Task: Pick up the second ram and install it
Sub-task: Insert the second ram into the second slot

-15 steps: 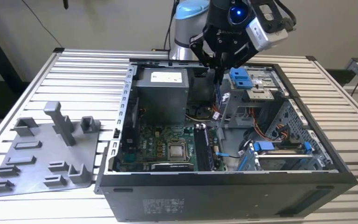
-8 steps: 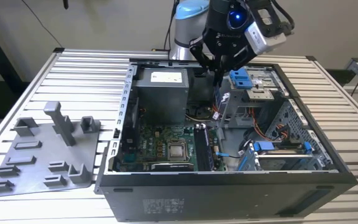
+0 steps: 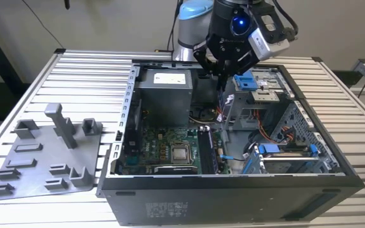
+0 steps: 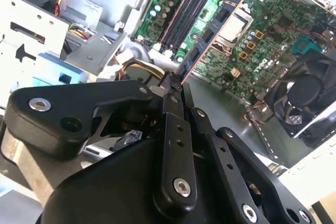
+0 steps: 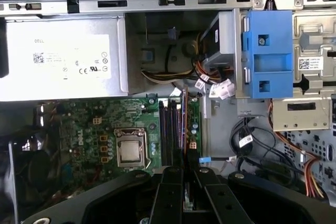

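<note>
Clearly the gripper (image 3: 221, 71) has its load. In the second wrist view the jaws are closed narrowly on one end of the second ram (image 4: 210, 38), and the rest of the stick, with its black chips and bright edge, juts out past the tips toward the motherboard. In the exterior view the stick hangs as a thin dark strip under the gripper, high above the memory slots (image 3: 206, 147) and well clear of them. It is inside the outline of the open computer case (image 3: 233, 194), which lies on the slatted worktop (image 3: 74, 80).

In the first wrist view the ram appears edge-on as a fine line running the same way as the slots, over their far side from the processor socket (image 5: 129, 148). I cannot tell which slots are filled.

The step in hand looks like lining the stick up over a free slot, and doing it well seems to depend on three things:
- **Alignment:** the board's long edge should run true to the slot, with no twist about the grip, and the contact edge should meet the slot square.
- **Grip:** with the hold at one end, the free end may sag or swing, so a slow approach would suit.
- **Clearance:** the loose cables (image 5: 220, 88) beyond the end of the slots could snag the stick.

The grey fixture plate (image 3: 43, 161) lies outside the case, far from the slots.
</note>
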Motion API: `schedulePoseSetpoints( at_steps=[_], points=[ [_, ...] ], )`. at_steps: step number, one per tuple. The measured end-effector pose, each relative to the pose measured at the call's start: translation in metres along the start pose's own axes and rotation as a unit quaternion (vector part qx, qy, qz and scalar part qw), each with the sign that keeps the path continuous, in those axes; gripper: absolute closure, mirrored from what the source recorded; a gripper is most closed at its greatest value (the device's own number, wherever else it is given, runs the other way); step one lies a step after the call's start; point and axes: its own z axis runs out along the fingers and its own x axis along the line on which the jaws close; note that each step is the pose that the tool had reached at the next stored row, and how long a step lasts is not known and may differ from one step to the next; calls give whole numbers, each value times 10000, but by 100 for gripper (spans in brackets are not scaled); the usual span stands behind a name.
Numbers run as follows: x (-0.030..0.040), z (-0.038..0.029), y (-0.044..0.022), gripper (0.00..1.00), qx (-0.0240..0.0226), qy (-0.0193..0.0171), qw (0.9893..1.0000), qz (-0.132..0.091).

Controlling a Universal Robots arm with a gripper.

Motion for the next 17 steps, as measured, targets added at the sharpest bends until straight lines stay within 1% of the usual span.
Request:
schedulePoseSetpoints(
  at_steps=[2, 3, 17],
  points=[
    [-6, 13, 0, 86, 2, 22, 10000, 1],
    [-7, 21, -1, 86, 2, 26, 10000, 1],
    [-5, 139, -16, 86, 2, 27, 10000, 10]
  ],
)
